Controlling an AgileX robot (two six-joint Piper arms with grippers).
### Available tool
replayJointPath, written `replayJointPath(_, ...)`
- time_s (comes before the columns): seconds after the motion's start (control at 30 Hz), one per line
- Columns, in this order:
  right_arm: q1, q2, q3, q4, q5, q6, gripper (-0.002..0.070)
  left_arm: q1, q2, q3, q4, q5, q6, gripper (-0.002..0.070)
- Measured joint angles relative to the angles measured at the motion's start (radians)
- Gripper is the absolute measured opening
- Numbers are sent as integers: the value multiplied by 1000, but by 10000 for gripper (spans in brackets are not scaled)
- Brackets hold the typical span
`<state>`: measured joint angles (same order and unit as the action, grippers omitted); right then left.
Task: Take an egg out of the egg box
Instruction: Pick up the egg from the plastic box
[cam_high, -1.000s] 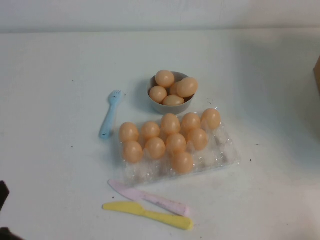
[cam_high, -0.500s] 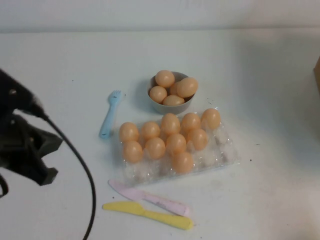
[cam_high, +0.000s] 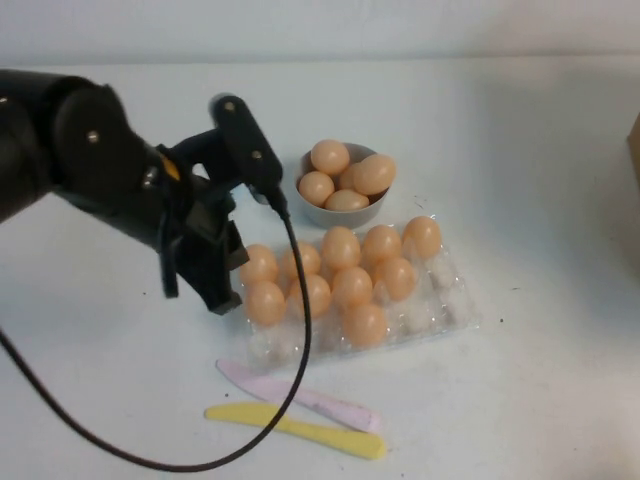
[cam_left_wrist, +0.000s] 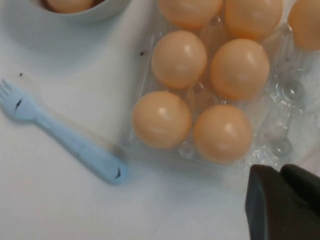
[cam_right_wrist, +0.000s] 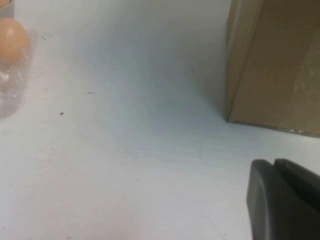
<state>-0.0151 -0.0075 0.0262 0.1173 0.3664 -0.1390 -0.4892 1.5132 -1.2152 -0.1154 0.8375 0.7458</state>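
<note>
The egg box (cam_high: 440, 305) is a clear plastic tray in the middle of the table, with several orange-tan eggs in its cups. One egg (cam_high: 265, 302) sits at its far-left corner. My left gripper (cam_high: 215, 288) hangs over the table just left of the tray, with its fingers together and nothing in them. In the left wrist view its gripper (cam_left_wrist: 281, 200) is just outside the tray's edge (cam_left_wrist: 285, 125), close to a corner egg (cam_left_wrist: 222, 133). My right gripper (cam_right_wrist: 280, 200) is shut and empty over bare table, out of the high view.
A grey bowl (cam_high: 318, 212) holding several eggs stands behind the tray. A blue fork (cam_left_wrist: 75, 142) lies left of the tray, hidden under my arm in the high view. A pink knife (cam_high: 310, 400) and a yellow knife (cam_high: 300, 430) lie in front. A cardboard box (cam_right_wrist: 275, 60) stands at the right.
My left arm has swung in from the lower left to the left end of the egg box, and it now covers the fork. The eggs and tray have not moved.
</note>
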Motion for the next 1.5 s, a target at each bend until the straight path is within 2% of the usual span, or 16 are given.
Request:
replayJointPath(0.1,0,0,0,0,0,0,-17,-31,76,-77,13,40,14,69)
replayJointPath(0.17,0,0,0,0,0,0,-17,-49,115,-115,22,66,39,161)
replayJointPath(0.27,0,0,0,0,0,0,-17,-68,163,-143,55,76,72,362)
replayJointPath(0.33,0,0,0,0,0,0,-17,-73,186,-148,82,76,81,454)
replayJointPath(0.43,0,0,0,0,0,0,-17,-73,217,-148,105,76,87,515)
replayJointPath(1.2,0,0,0,0,0,0,-17,-73,340,-152,115,55,148,534)
replayJointPath(1.4,0,0,0,0,0,0,-17,-73,359,-154,115,46,148,498)
replayJointPath(1.5,0,0,0,0,0,0,-17,-73,368,-156,115,42,148,456)
